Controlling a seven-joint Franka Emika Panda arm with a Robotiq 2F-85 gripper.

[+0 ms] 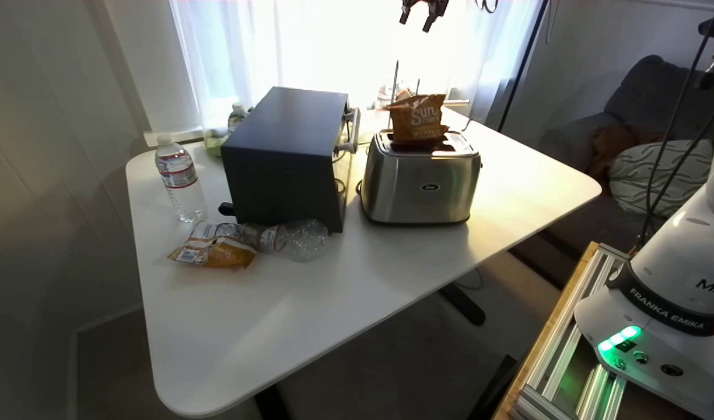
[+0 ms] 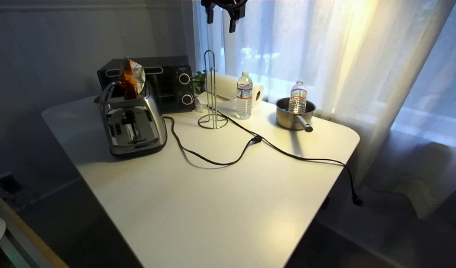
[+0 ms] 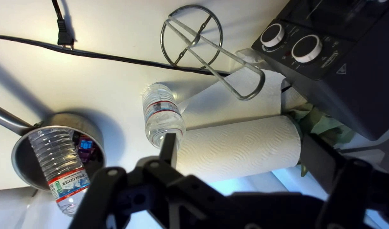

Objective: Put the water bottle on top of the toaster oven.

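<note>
Gripper (image 3: pixel 240 143) partly hides the upright water bottle (image 3: pixel 162 111).

Toaster (image 2: pixel 135 126) partly hides toaster oven (image 2: pixel 168 87), exterior view; purplish thing (image 3: pixel 85 152) in pot (image 3: pixel 81 121) unclear.

A room in a home is suggested by the grey upholstered seat (image 1: pixel 640 96), the patterned cushion (image 1: pixel 632 178) and the sheer curtains (image 2: pixel 280 44). Kitchen goods are carried by the white counter (image 2: pixel 213 208): a toaster oven (image 1: pixel 278 186), a silver toaster (image 1: pixel 418 198), a saucepan (image 2: pixel 285 122) and paper towels (image 3: pixel 239 146).
</note>
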